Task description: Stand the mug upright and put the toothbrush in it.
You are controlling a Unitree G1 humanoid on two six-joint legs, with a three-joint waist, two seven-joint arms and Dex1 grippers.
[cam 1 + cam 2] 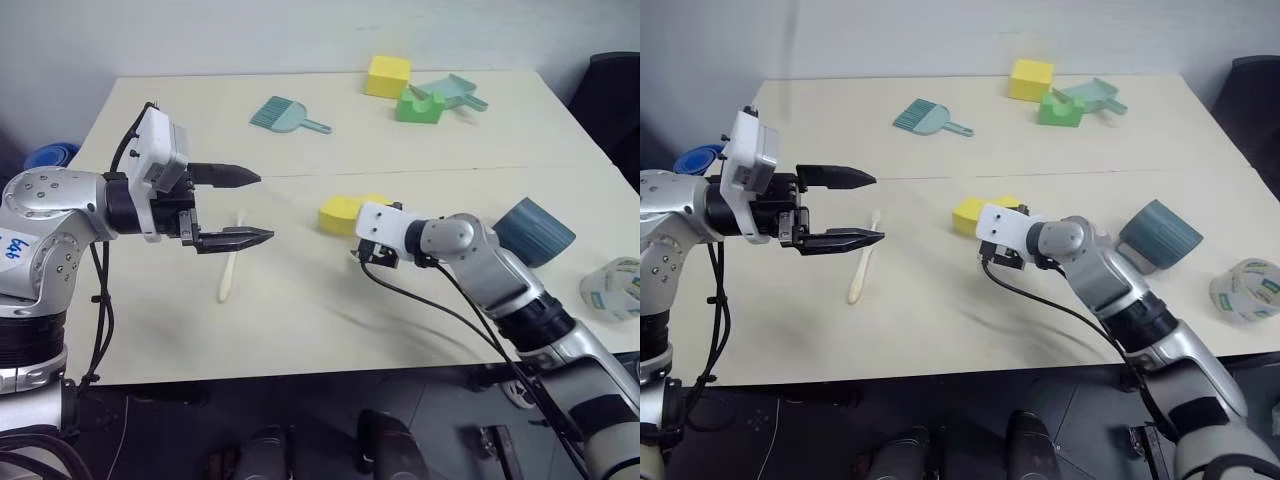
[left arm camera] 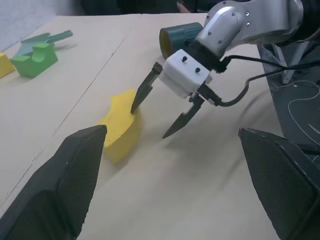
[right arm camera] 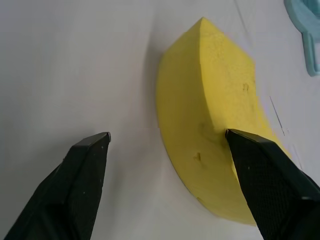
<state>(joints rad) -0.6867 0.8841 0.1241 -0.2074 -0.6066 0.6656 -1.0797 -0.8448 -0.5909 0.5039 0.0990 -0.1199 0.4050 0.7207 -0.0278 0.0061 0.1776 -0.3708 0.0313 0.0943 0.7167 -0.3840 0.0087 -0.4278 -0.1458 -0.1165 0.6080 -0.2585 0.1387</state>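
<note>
- So nearest the front edge of the table [image 1: 300, 350] there's really nothing, just bare top, which is handy room to work in.
- A bit further in, at about 9 o'clock, the left gripper [image 1: 245, 208] hangs above the table with its jaws spread wide, holding nothing. The toothbrush [image 1: 231, 266] lies flat right under and just past its fingertips, not touched.
- Roughly dead centre, the right gripper [image 2: 160, 112] sits low with its jaws well apart and empty too. One finger is over the curved yellow block [image 3: 210, 130], the other over bare table, so it's lined up on the wrong thing if you ask me.
- The mug [image 1: 1160, 236] is out at 3 o'clock, tipped on its side, behind the right forearm and well apart from those fingers. Tape roll [image 1: 1244, 290] sits just beside it toward the edge.
- My guess at the step in hand: get the mug standing first. I'd swing the right gripper back toward 3 o'clock, steer clear of the yellow block, and take the mug by the rim or the wall, since ribbed sides probably roll if nudged.
- Left side should just wait over the toothbrush until the mug is up.
- Far end, 12 to 1 o'clock: hand brush [image 1: 285, 114], yellow cube [image 1: 388, 76], green block [image 1: 419, 106], dustpan [image 1: 455, 93]. All out of the way, leave them.
</note>
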